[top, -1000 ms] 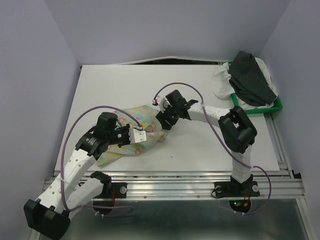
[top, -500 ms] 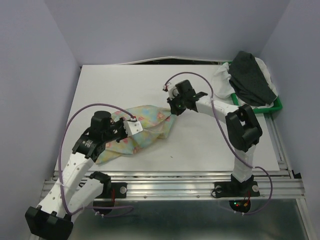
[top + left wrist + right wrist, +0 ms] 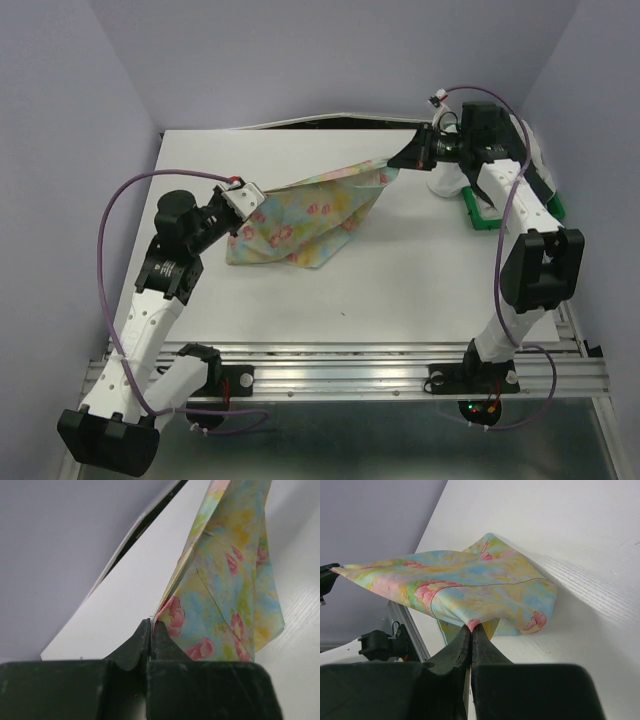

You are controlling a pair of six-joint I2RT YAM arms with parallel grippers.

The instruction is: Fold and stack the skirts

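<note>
The table (image 3: 400, 290) is left bare on the near and far sides of the yellow floral skirt (image 3: 310, 215), which is hung stretched above the middle with its lower fold apparently touching the surface. The green tray (image 3: 480, 224) lies just beside the right arm at the far right edge and should be avoided. The skirt is judged best laid flat by lowering both ends together with the top hem kept taut. Its left corner is pinched by the left claw (image 3: 248, 190) and its right corner by the right claw (image 3: 393, 167), each on a thin edge only, so hard pulling may slip it.
</note>
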